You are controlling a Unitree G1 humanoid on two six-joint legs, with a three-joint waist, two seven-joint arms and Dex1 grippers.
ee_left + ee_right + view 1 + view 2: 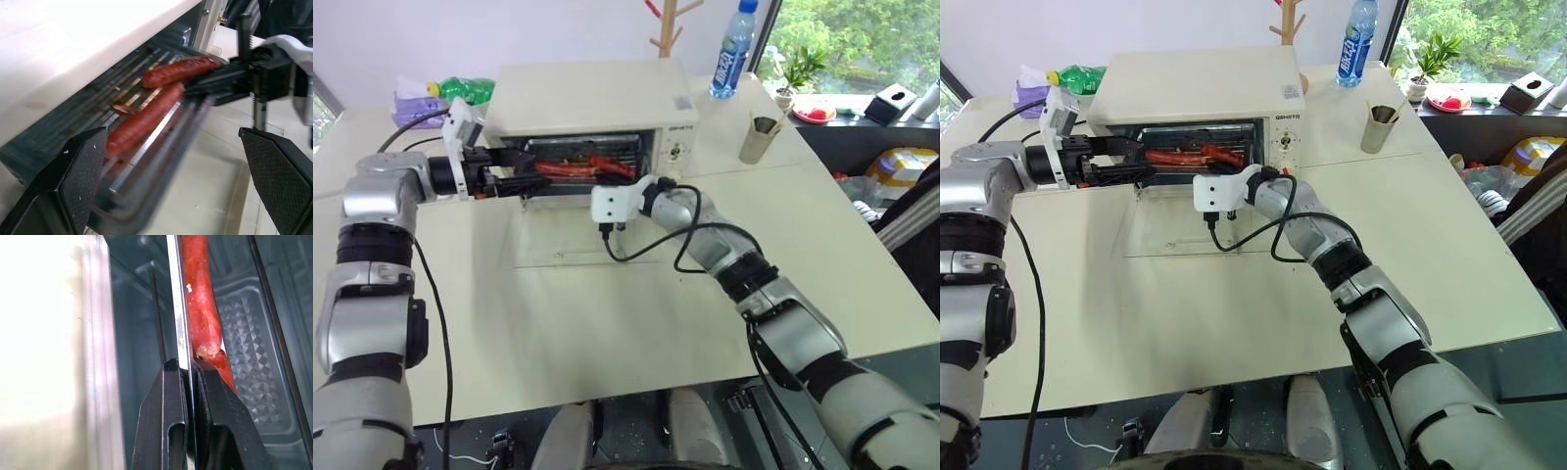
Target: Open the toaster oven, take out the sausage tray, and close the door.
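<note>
The sausage tray, a shallow silver metal tray carrying long red sausages, sits in the mouth of the cream-white boxy toaster oven on the pale table. The oven's wide glass door lies folded down flat on the table in front of the opening. My right gripper is clamped tight on the thin metal front rim of the tray, one black finger on each side of the edge, with a sausage just beyond my fingertips. My left gripper hangs at the left end of the opening with its fingers spread wide, the tray's near end between them, holding nothing.
</note>
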